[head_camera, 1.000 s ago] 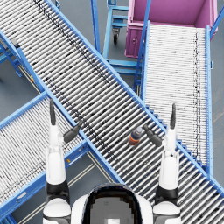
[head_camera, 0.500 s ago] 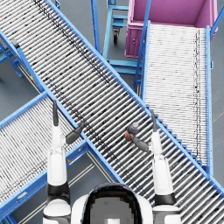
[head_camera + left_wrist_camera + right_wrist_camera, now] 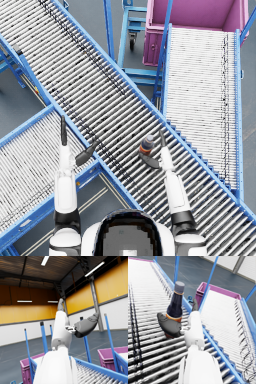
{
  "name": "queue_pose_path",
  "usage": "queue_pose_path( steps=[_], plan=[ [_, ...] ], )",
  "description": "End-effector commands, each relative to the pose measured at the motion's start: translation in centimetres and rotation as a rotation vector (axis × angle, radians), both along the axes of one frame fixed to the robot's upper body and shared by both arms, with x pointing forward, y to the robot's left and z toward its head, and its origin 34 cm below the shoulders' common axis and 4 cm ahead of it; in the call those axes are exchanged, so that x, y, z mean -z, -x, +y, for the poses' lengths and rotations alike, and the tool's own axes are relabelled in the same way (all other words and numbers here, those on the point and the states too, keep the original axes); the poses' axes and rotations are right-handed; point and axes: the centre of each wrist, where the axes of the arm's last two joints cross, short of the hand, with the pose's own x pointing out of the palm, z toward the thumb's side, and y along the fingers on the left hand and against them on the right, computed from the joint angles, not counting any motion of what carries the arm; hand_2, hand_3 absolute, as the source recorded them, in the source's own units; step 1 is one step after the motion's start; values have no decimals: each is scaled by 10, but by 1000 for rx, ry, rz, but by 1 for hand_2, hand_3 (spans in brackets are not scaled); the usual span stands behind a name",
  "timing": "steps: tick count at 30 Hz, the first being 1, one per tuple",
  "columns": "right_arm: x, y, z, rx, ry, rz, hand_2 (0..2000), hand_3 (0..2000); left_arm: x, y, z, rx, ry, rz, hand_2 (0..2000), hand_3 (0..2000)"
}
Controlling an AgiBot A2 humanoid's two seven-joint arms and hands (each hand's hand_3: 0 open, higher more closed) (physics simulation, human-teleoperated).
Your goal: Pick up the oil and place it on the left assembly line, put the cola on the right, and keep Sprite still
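A dark bottle (image 3: 146, 144) with a grey cap and an orange label stands upright on the long diagonal roller conveyor (image 3: 90, 85). My right hand (image 3: 159, 154) is right beside it, fingers apart. In the right wrist view the thumb (image 3: 168, 326) lies across the bottle's (image 3: 175, 306) lower part and a finger (image 3: 194, 304) points straight past its other side. No grip shows. My left hand (image 3: 75, 152) hovers above the edge of the left conveyor (image 3: 25, 165), spread and holding nothing; the left wrist view shows this hand (image 3: 75, 327) against the hall. No other bottle is in view.
A second roller conveyor (image 3: 200, 100) runs along the right, ending at a purple bin (image 3: 200, 12). A blue cart frame (image 3: 130, 30) stands on the floor between the lines. Blue rails edge every conveyor.
My right arm has swung left, up against the bottle. The bottle has drifted a little up the diagonal conveyor. The left arm has stayed put.
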Motion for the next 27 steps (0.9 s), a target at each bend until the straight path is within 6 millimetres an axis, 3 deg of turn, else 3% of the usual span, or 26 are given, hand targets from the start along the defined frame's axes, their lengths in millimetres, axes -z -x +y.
queue_pose_path(
  steps=[1, 5, 13, 15, 16, 17, 18, 19, 20, 24, 25, 27],
  plan=[
    [9, -17, 3, 15, -42, 59, 0, 0, -1, 1, 3, -10, 4, -6, 0, 0],
    [33, -28, 13, 15, -99, 187, 0, 0, 1, 2, 2, -7, 5, 2, 0, 0],
    [39, -52, 39, -21, -77, 257, 0, 0, 4, 4, 6, -23, 15, 8, 0, 0],
    [42, -57, 48, -47, -50, 286, 0, 0, 4, 5, 7, -27, 18, 6, 0, 0],
    [47, -59, 48, -156, 160, 288, 0, 0, 3, 5, 6, -23, 17, 2, 0, 0],
    [44, -62, 51, -65, 22, 299, 0, 0, 6, 4, 6, -23, 18, 16, 0, 0],
    [49, -64, 50, -52, 33, 332, 0, 0, 6, 4, 4, -16, 15, 16, 0, 0],
    [48, -62, 50, -54, 34, 318, 1361, 327, 8, 4, 5, -21, 18, 22, 0, 0],
    [46, -61, 49, -52, 33, 299, 2000, 653, 6, 3, 5, -19, 17, 17, 0, 0],
    [29, -46, 45, -29, 32, 165, 2000, 1960, 6, 6, 0, -5, 14, 12, 0, 0],
    [18, -41, 44, -27, 7, 114, 2000, 2000, 5, 8, -1, -1, 13, 5, 0, 0],
    [-26, -32, 44, -27, -68, -54, 2000, 2000, 5, 12, 0, -6, 15, 0, 0, 0]
  ],
)
